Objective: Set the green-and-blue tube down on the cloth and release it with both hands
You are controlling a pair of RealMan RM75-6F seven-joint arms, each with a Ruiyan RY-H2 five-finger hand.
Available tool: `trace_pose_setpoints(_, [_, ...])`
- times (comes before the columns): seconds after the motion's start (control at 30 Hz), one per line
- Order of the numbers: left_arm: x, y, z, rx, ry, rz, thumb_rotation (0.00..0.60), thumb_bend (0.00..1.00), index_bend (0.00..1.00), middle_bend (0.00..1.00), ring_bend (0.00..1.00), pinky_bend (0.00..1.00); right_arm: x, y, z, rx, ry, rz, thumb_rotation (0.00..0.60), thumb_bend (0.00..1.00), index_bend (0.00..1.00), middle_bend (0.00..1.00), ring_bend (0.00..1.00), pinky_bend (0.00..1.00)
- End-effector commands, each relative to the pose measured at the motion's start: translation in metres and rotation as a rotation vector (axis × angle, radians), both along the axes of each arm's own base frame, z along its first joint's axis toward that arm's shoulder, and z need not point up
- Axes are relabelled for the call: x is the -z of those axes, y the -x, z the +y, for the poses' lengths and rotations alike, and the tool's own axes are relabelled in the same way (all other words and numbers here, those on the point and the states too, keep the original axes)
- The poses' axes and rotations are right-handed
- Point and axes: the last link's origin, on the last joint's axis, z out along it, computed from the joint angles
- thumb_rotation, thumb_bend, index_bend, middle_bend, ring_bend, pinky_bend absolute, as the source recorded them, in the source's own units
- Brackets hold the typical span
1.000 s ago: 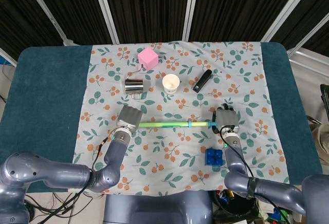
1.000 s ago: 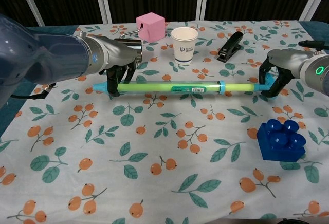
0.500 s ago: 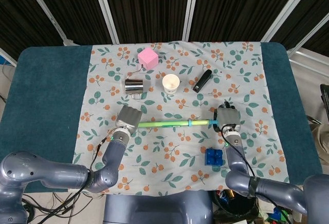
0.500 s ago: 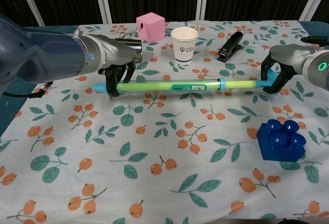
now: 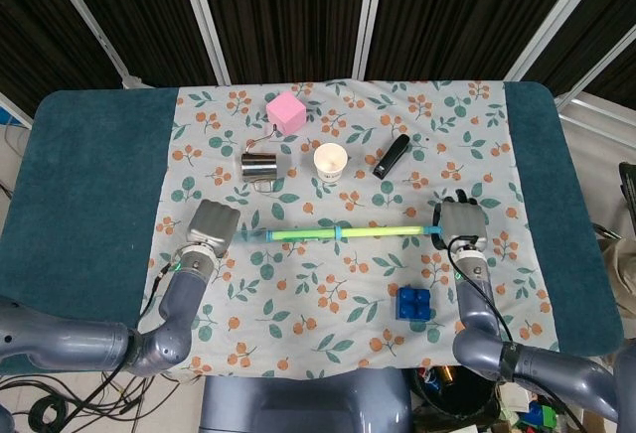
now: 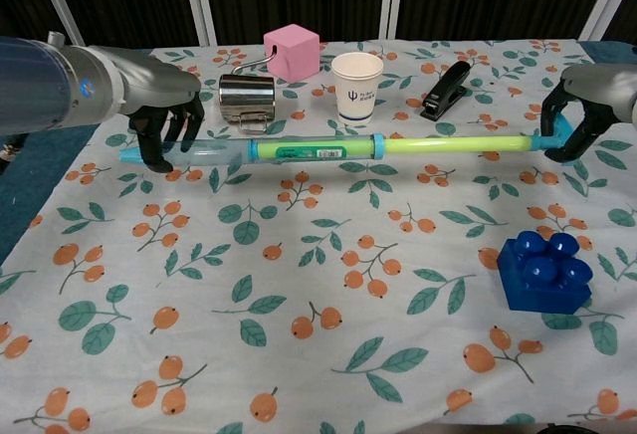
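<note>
The green-and-blue tube [image 5: 338, 232] [image 6: 338, 147] stretches left to right over the floral cloth [image 5: 298, 304] [image 6: 299, 285], drawn out long, with a pale blue section at its left and a light green section at its right. My left hand [image 5: 214, 222] [image 6: 159, 125] curls its fingers around the tube's left end. My right hand [image 5: 460, 222] [image 6: 582, 110] grips the right end cap. A shadow under the tube shows it is held just above the cloth.
Behind the tube stand a metal cup [image 5: 259, 166] [image 6: 246, 103], a pink cube [image 5: 286, 111] [image 6: 291, 53], a paper cup [image 5: 331, 162] [image 6: 357, 86] and a black clip [image 5: 392, 155] [image 6: 445, 89]. A blue brick [image 5: 413, 304] [image 6: 542, 272] lies front right.
Both hands have moved apart, left hand leftward and right hand rightward. The tube between them has slid out much longer, with a pale blue section now showing.
</note>
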Motion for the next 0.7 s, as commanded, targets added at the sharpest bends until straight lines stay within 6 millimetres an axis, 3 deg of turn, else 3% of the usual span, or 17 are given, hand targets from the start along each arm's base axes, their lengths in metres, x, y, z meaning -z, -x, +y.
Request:
trace_pose_setpoints(0.03, [-0.007, 0.01, -0.002, -0.011, -0.004, 0.0, 0.6, 0.38, 0.58, 0.56, 0.37, 0.45, -0.007, 0.003, 0.001, 0.007, 0.012, 0.002, 0.6, 0.41, 0.68, 0.27, 0.08, 0.17])
trace_pose_setpoints(0.37, [-0.026, 0.034, -0.003, -0.028, -0.019, -0.002, 0.6, 0.38, 0.58, 0.56, 0.37, 0.45, -0.03, 0.013, 0.0, 0.021, 0.05, 0.035, 0.6, 0.41, 0.69, 0.27, 0.08, 0.17])
trace_pose_setpoints(0.7, [-0.039, 0.043, 0.003, -0.005, -0.034, 0.041, 0.6, 0.38, 0.58, 0.56, 0.37, 0.45, -0.044, 0.024, -0.003, 0.051, 0.071, 0.052, 0.6, 0.41, 0.69, 0.27, 0.08, 0.17])
